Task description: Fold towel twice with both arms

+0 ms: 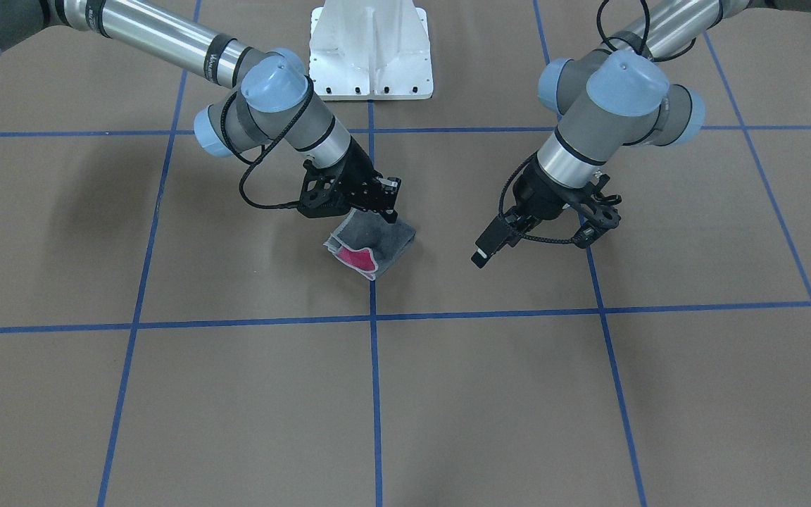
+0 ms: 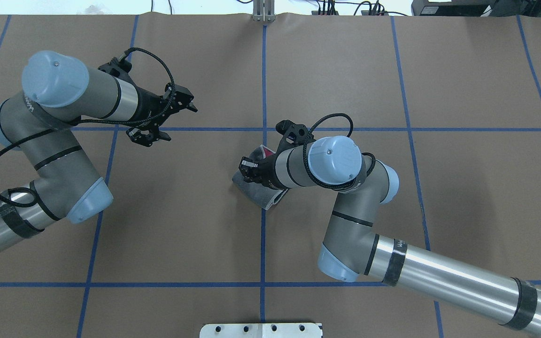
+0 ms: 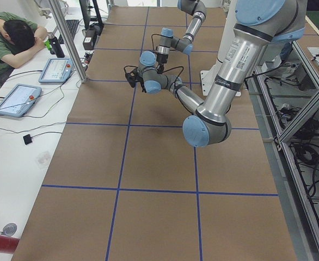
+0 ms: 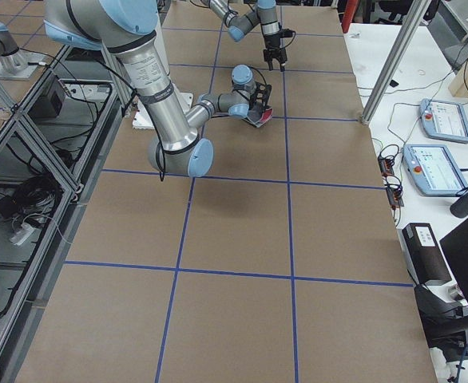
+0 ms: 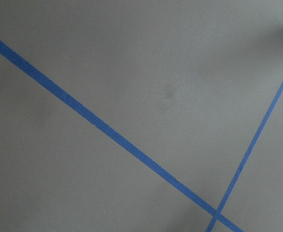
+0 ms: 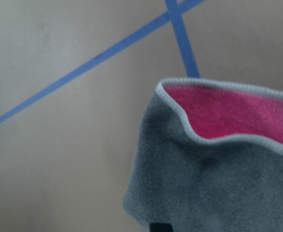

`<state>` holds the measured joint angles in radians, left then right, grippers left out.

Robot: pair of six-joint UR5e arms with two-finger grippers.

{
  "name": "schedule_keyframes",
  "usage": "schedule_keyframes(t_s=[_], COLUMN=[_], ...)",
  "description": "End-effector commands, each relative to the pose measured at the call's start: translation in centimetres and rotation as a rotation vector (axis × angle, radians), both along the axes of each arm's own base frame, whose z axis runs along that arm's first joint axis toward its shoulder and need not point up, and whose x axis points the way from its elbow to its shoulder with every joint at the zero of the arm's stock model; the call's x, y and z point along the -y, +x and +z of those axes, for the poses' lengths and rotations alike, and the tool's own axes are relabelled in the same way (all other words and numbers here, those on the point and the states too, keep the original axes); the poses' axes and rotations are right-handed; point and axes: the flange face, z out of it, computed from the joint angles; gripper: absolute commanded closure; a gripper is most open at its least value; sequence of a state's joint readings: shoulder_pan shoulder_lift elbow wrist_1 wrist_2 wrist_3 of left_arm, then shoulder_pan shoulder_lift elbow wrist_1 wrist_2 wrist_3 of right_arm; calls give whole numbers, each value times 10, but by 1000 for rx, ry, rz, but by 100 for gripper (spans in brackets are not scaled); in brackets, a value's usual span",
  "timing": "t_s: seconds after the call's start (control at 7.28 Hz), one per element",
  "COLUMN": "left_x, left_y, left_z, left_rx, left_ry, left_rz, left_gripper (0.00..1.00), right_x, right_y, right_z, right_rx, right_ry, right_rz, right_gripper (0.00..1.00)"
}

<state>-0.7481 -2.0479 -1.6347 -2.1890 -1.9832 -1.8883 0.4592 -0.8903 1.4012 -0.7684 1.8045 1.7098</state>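
Grey-faced towel (image 6: 204, 188), pink inside its open edge, partly over crossing blue tape lines (image 6: 83, 67).

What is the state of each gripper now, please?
Left gripper: open, holding nothing.
Right gripper: closed just above the towel, holding nothing.

Even overhead light, soft shadows (towel (image 6: 204, 183) close-up blurry)

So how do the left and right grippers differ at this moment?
The right gripper is closed and holds nothing; the left gripper is open and holds nothing too. The right one is down at the cloth; the left one hangs over the table, apart from it. Both are black and tilt downward.
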Motion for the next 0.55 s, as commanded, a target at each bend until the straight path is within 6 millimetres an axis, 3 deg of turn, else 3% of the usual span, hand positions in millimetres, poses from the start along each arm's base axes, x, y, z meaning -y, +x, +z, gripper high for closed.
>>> schedule_keyframes(t_s=[0.0,0.41], left_x=[0,0], left_y=[0,-1], left_z=[0,0], left_rx=[0,0], left_ry=[0,0], left_rz=[0,0], left_gripper=[1,1], right_x=[14,31], right_y=[-20,-41], right_z=[-13,-15], right_rx=[-11,-45], right_ry=[-5,-12], right_rz=[6,27], right_gripper=[100,100])
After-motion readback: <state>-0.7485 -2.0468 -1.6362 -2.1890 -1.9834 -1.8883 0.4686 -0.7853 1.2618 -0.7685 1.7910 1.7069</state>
